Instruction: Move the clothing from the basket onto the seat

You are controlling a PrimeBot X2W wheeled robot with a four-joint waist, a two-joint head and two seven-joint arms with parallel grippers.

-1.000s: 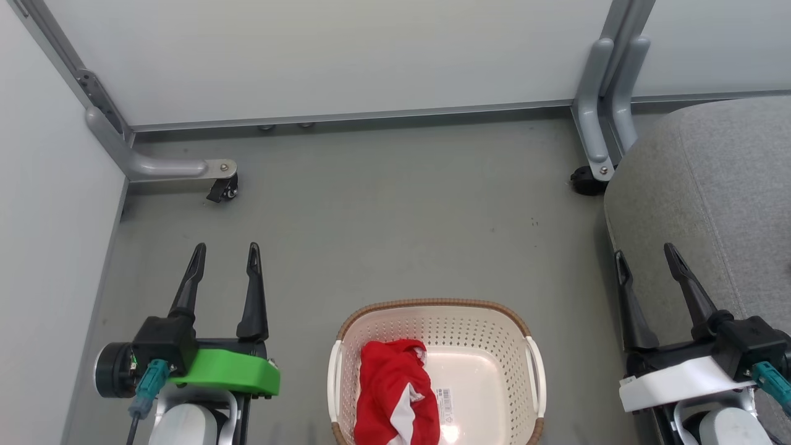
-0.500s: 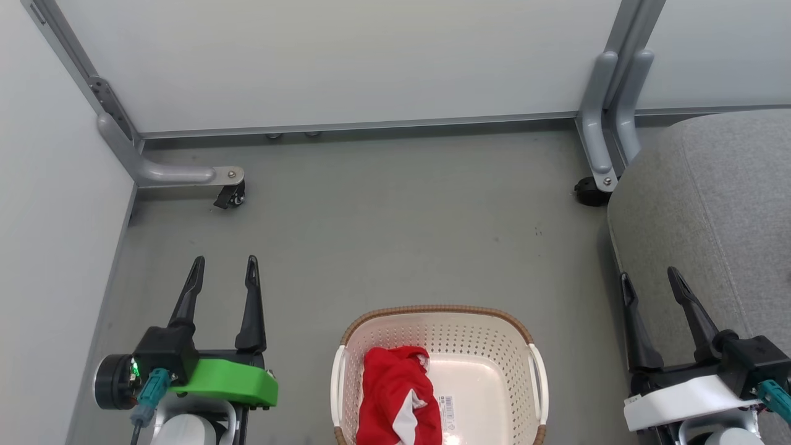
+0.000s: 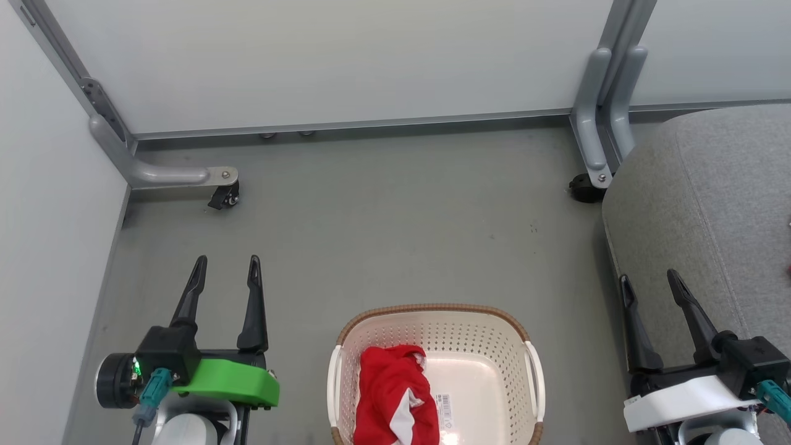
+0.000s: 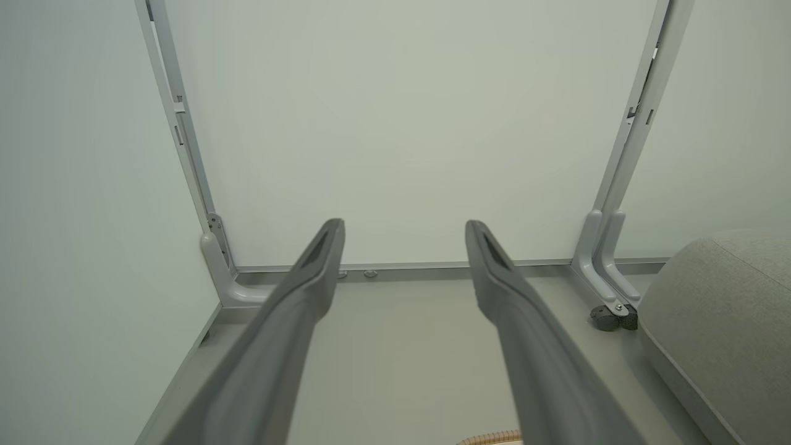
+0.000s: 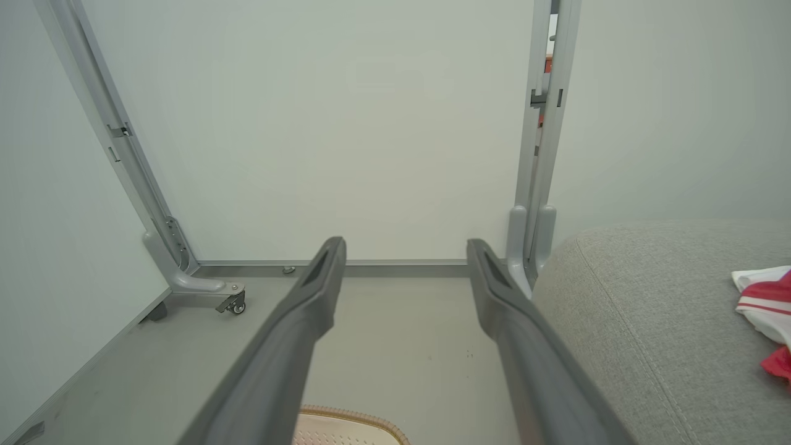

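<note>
now left gripper (image 3: 227, 262) and right gripper (image 3: 649, 279) are hanging open, empty; probably best reaching low into lower-centre basket (image 3: 432, 307), pinching bunched red clothing (image 3: 389, 395).

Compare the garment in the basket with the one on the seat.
The basket garment is bunched and shows mostly red; the seat garment shows white with red stripes, cut off at the frame edge. The first lies inside the basket, the second on the seat. Both are red-and-white fabric.

Our right gripper (image 5: 405, 247) stands wide, empty, basket (image 5: 346, 425) rim to the left of its fingers; we see red-and-white clothing (image 5: 766, 303) on the seat (image 5: 649, 321), away from its corner.
</note>
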